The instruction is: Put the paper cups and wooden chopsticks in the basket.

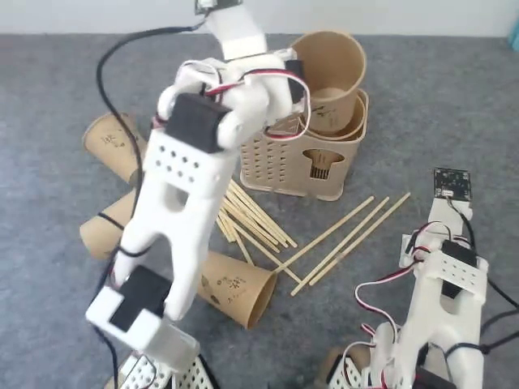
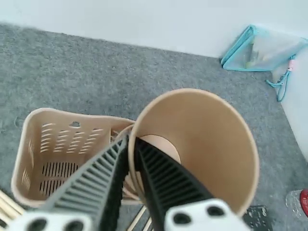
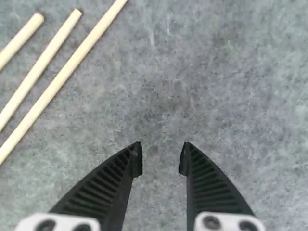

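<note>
This looks like a makeshift robotics test bench in a plain lab or office room. The desk (image 1: 454,97) is covered in grey carpet-like felt and runs to a bare white wall (image 2: 144,19) along the top of the frame. Two white plastic arms (image 1: 174,211) with exposed wiring stand on it, and one carries a bare circuit board (image 1: 452,183). A turquoise clear pouch (image 2: 262,48) leans in the upper right corner.

- The grey mat (image 1: 65,81) is lit brightly and evenly by soft light.
- Faint, soft-edged shadows are cast beside the chopsticks (image 3: 62,76).
- A dim patch is seen just beyond the right gripper (image 3: 160,159).
</note>
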Tool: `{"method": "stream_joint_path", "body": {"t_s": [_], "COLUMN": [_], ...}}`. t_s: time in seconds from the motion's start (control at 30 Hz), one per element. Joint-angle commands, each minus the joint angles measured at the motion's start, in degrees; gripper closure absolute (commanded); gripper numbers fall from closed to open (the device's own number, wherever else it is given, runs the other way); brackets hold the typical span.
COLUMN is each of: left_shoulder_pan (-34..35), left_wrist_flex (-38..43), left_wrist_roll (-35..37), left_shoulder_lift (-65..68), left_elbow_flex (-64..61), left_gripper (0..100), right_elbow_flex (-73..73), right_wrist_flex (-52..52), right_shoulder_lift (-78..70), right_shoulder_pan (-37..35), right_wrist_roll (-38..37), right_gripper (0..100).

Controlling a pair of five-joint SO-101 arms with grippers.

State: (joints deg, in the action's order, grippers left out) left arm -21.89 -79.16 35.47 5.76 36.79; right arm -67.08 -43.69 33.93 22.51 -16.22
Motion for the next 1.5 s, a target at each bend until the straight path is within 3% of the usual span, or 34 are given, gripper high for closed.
{"method": "stream_joint_path", "body": {"t_s": [0.0,0.23,0.3,0.53,0.67,0.8,1.13,1.23,1.47], "left_shoulder_pan": [-0.62,-0.44,-0.44,-0.18,3.08,10.2,36.92,43.52,50.73], "left_wrist_flex": [2.2,-0.7,-1.58,-11.08,-18.81,-21.54,-19.52,-14.68,2.37], "left_wrist_roll": [0.53,-0.09,-3.52,-7.12,-7.3,-13.1,-26.37,-30.33,-33.05], "left_shoulder_lift": [0.88,3.6,4.13,1.76,-2.81,-10.02,-40.26,-46.51,-49.05], "left_elbow_flex": [2.07,1.71,1.8,5.49,10.68,10.33,-24.84,-37.32,-62.37], "left_gripper": [99,99,96,71,71,71,71,71,71], "right_elbow_flex": [0.26,0.26,0.26,0.26,0.26,0.26,-0.7,-0.79,-0.7], "right_wrist_flex": [1.19,1.19,1.27,1.36,1.71,1.71,1.36,-0.04,-0.13], "right_shoulder_lift": [2.15,2.15,2.15,2.15,2.15,2.15,2.77,2.86,2.86], "right_shoulder_pan": [-0.48,-0.4,-0.4,-0.4,-0.22,-0.22,-0.4,-0.48,-0.48], "right_wrist_roll": [-1.32,-1.32,-1.32,-1.32,-1.32,-1.32,-1.32,-1.32,-1.32], "right_gripper": [86.3,86.2,86.2,86.2,86.3,86.3,86.3,86.3,86.4]}}
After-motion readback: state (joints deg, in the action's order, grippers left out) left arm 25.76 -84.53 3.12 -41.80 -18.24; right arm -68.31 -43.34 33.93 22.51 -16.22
